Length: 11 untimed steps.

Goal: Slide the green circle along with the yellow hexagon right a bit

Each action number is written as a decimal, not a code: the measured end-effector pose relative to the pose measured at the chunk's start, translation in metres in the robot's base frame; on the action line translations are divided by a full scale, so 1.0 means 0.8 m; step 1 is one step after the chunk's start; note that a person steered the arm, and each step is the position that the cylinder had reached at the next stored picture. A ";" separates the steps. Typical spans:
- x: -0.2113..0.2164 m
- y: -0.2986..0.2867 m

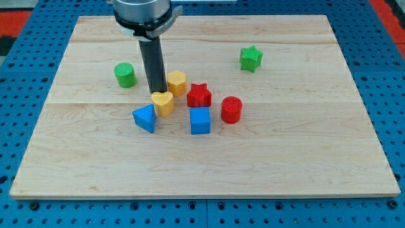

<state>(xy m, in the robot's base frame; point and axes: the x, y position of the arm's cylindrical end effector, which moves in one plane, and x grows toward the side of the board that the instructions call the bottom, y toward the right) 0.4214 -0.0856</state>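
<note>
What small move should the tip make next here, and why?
Probably back my tip out toward the view's left, round behind the green circle. It now sits between that circle and the yellow hexagon, just above the yellow heart. From the circle's left, a rightward push could carry it toward the hexagon, moving both.

Single camera, set in front of the desk (354, 158) and above it, looking obliquely down toward the far edge; mid-range, whole wooden top framed (blue pegboard (392, 95) visible around it); no second view
</note>
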 end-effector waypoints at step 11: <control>-0.062 -0.135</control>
